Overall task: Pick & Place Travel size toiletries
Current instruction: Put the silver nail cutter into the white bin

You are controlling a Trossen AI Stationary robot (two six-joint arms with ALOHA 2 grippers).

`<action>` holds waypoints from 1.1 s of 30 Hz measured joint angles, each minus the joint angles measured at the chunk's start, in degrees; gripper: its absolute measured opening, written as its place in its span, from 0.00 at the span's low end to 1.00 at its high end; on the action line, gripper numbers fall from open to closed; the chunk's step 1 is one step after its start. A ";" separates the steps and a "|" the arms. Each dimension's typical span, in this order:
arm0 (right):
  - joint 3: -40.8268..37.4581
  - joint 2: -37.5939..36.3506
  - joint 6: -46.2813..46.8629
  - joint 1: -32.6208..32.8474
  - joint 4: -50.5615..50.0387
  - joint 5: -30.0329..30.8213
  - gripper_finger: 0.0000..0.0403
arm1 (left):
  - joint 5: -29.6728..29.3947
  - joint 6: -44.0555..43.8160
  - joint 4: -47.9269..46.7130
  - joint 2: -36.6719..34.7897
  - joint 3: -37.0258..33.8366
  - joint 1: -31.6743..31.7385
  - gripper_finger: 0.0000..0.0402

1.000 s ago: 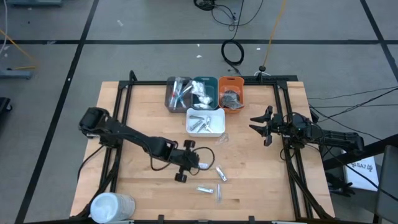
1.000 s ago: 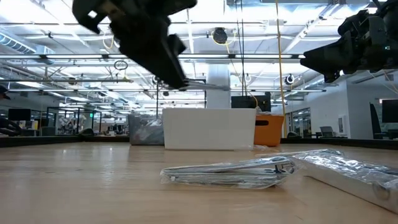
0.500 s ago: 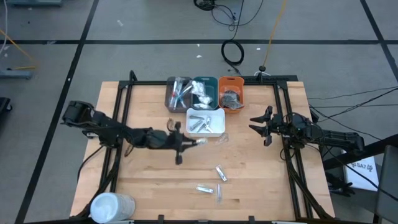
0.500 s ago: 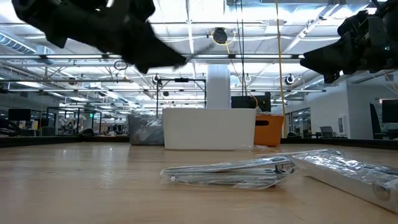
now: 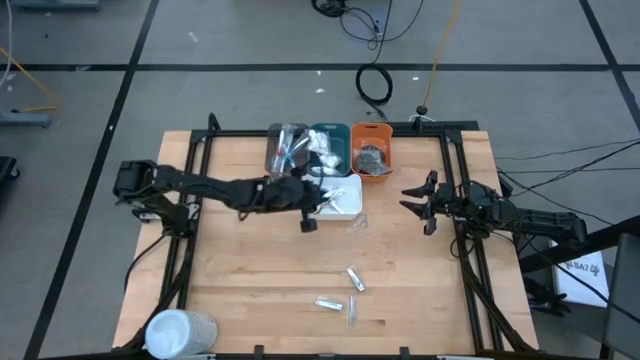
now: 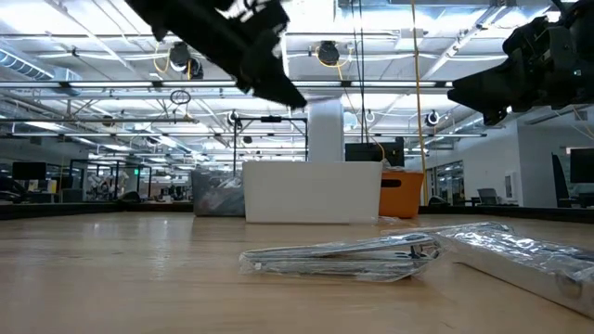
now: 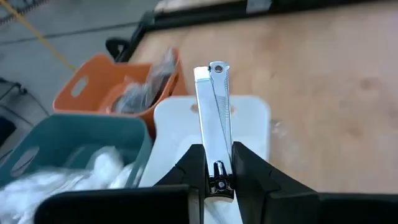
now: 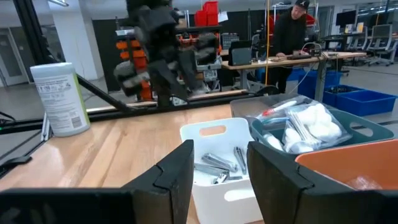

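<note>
My left gripper (image 7: 217, 157) is shut on a slim silver nail clipper (image 7: 214, 115), one of the travel size toiletries. It hangs over the near-left edge of the white tray (image 5: 345, 205); in the high view the left gripper (image 5: 312, 207) reaches in from the table's left. The white tray (image 8: 217, 165) holds several silver pieces. Three wrapped silver items (image 5: 345, 295) lie on the near part of the table. My right gripper (image 5: 413, 200) waits open at the table's right, level and pointing toward the trays. My left gripper pinches the nail clipper by its near end (image 7: 217, 171) between the two fingers. The fingers come from the table's left, slanting down, and lie along the clipper. The clipper sticks straight out past the fingertips, lifted clear, its free end (image 7: 216, 67) over the white tray.
Behind the white tray stand a grey tray (image 5: 286, 150), a teal tray (image 5: 328, 148) and an orange tray (image 5: 371, 150), each with items inside. A big white cylinder (image 5: 180, 332) stands at the near left corner. Black frame rails run along both table sides.
My left gripper has carried the clipper up from the middle of the table toward the far edge, to the white tray. It has tipped from pointing steeply down to a shallow downward slant.
</note>
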 joint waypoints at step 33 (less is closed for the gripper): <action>0.00 0.00 0.00 0.00 -0.01 0.00 0.35 | 2.93 1.42 1.44 9.88 2.08 1.41 0.22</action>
